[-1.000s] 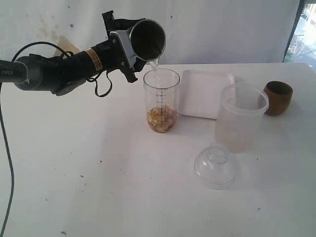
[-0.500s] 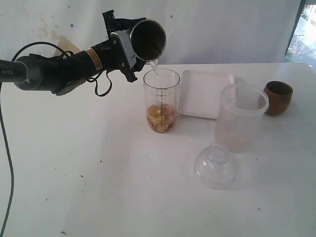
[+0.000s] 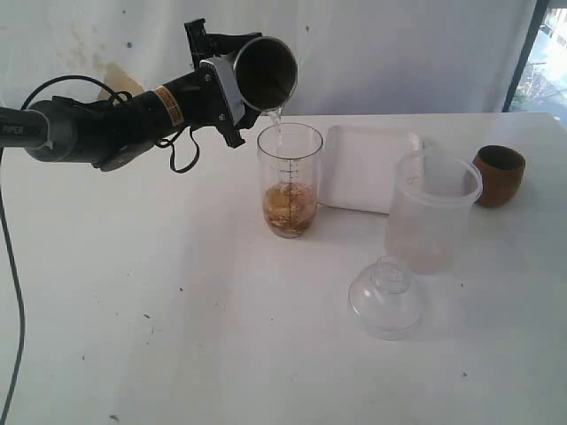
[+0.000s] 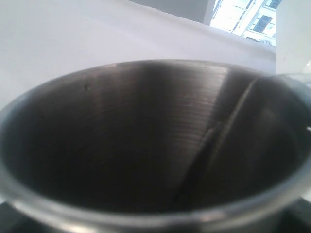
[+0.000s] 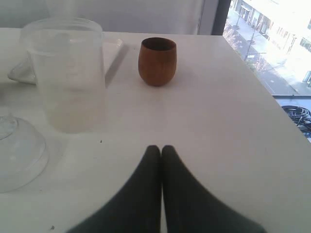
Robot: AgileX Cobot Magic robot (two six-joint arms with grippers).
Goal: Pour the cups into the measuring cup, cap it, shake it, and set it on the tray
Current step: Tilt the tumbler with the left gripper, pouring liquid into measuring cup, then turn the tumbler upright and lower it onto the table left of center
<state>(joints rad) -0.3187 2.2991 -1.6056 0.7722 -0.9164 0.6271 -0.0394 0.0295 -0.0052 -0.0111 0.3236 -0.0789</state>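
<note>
Lower left worktop lies open.
Measuring cup, frosted container and dome lid block centre-right, tray behind.

One each: steel cup, wooden cup, measuring cup, tray, container, lid

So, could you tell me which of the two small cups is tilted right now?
The tapered shiny steel tumbler, tipped in the left gripper; the rounded reddish-brown wooden cup stands upright.
</note>
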